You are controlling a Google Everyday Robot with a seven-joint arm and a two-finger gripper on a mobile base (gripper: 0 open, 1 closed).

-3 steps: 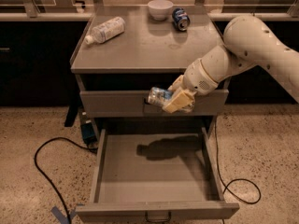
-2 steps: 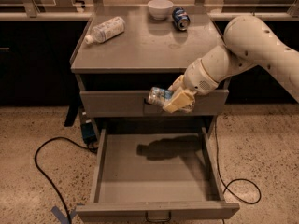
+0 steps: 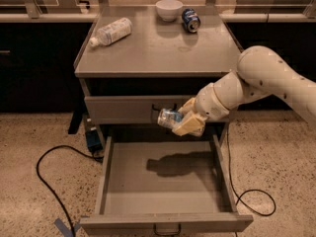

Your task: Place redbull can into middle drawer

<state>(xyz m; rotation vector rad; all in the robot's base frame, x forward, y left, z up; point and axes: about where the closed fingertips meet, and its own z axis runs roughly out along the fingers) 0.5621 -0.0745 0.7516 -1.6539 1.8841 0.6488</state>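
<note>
The middle drawer (image 3: 165, 181) is pulled wide open at the bottom of the view, and its grey inside holds only a shadow. My gripper (image 3: 183, 120) hangs above the drawer's back part, in front of the closed upper drawer (image 3: 123, 110). It is shut on the redbull can (image 3: 168, 118), a slim silver-and-blue can held on its side with its end pointing left. The can is well above the drawer floor.
On the cabinet top (image 3: 158, 48) lie a clear plastic bottle (image 3: 110, 32) at the left, a white bowl (image 3: 169, 9) and a dark blue can (image 3: 190, 19) at the back. A black cable (image 3: 47, 181) runs on the floor left of the drawer, another at the right (image 3: 256, 201).
</note>
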